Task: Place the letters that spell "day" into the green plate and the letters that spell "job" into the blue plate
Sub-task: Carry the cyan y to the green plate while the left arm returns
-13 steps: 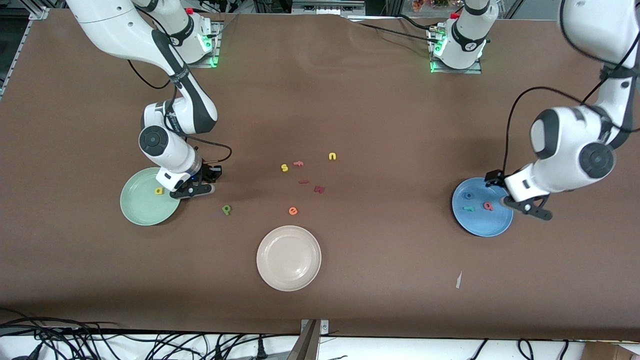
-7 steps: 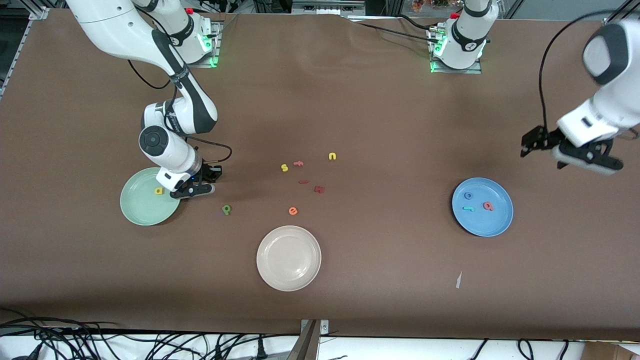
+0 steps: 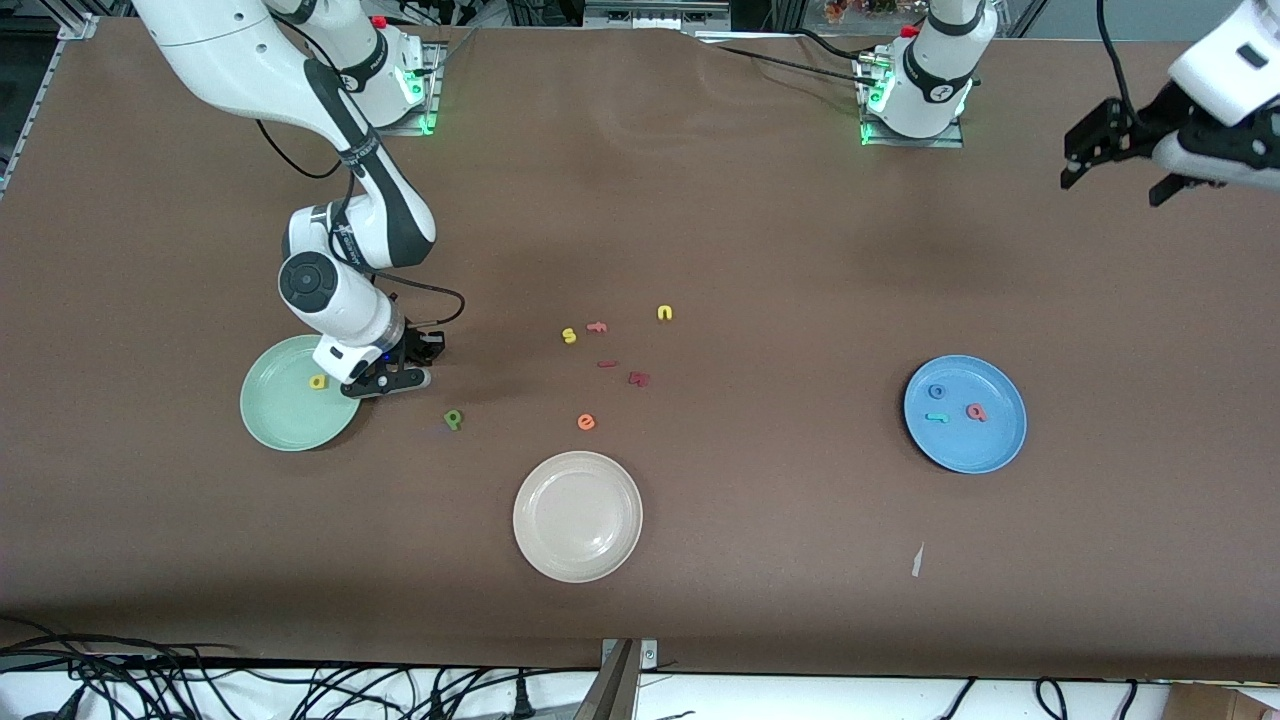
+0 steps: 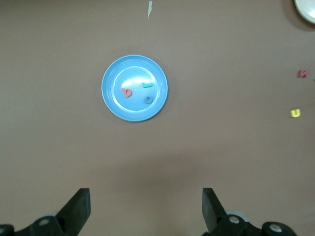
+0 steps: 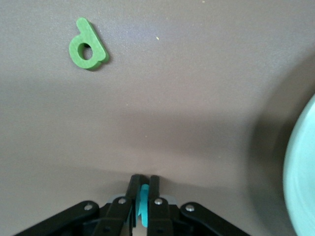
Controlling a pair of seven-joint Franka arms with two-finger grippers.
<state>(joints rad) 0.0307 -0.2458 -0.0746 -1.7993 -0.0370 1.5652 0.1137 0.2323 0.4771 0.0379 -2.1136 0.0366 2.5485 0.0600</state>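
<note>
My right end effector (image 5: 142,196) clamps the teal "y" (image 5: 143,201) beside the green plate (image 3: 285,420); careless release drops it onto the counter (image 3: 750,250). Left end effector (image 4: 145,209) waits released.

Three letters (image 3: 955,403) lie in one plate (image 3: 1005,450); another letter (image 3: 318,381) seemingly in another plate (image 3: 275,425).

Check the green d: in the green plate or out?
Out. The green d lies on the bare table, beside the green plate, which holds only the yellow a.
</note>
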